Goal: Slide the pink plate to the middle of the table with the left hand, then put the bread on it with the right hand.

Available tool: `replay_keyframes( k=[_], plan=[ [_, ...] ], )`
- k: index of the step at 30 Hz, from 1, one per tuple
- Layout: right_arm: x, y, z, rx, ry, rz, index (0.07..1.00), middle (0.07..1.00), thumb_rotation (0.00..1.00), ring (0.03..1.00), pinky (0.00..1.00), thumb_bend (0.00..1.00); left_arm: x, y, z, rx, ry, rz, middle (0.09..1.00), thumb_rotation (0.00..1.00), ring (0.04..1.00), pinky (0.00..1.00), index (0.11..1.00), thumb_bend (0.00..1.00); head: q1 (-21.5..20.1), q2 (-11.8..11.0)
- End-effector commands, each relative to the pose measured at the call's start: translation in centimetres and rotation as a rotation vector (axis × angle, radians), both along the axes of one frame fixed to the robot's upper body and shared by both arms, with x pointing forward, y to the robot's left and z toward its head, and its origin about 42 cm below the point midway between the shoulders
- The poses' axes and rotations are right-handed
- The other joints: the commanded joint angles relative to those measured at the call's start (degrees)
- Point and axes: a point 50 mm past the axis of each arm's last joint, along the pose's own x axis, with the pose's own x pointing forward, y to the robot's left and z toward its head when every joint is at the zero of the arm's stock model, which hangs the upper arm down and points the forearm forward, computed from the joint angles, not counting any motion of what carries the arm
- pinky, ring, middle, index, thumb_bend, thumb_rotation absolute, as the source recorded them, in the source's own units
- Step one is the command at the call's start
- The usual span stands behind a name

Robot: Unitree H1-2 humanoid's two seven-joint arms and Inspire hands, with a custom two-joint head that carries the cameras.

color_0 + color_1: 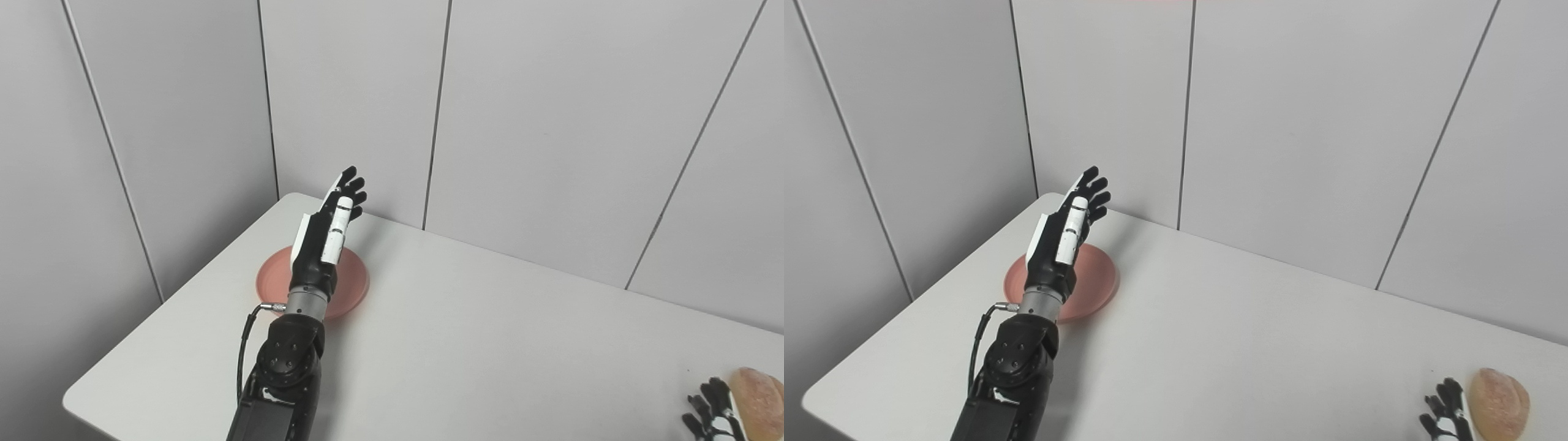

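The left hand [327,229], fingers spread and holding nothing, hovers over the pink plate [355,278] near the desk's [490,343] far left corner; the right hand [1445,413], fingers apart, sits beside the bread [1499,395] at the right edge

White table [1225,343], two things on it
Pink plate [1096,275] near the far left corner; bread [1497,395] at the right front.

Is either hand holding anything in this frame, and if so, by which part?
Nothing is held. The left hand is open, fingers extended above the pink plate. The right hand sits beside the bread, fingers apart, not gripping it.
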Motion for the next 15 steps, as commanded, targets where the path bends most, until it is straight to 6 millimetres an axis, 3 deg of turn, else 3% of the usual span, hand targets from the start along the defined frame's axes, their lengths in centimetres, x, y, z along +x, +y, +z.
replay_keyframes(
  k=[1,15],
  plan=[
    [-1.1,0.0,-2.2,0.013,0.066,-0.015,0.987,0.99,1.0,0.977,0.96,0.26,0.6,0.9,2.7,0.001,-0.072,0.012,0.918,1.0,0.902,0.9,0.907,0.39,0.13,-0.06],
    [-1.0,-0.1,-2.2,0.024,0.071,-0.009,0.999,0.999,1.0,0.984,0.98,0.25,0.5,7.1,4.5,0.003,-0.076,0.144,0.922,1.0,0.922,0.94,0.902,0.39,0.7,-0.02]
  ],
)
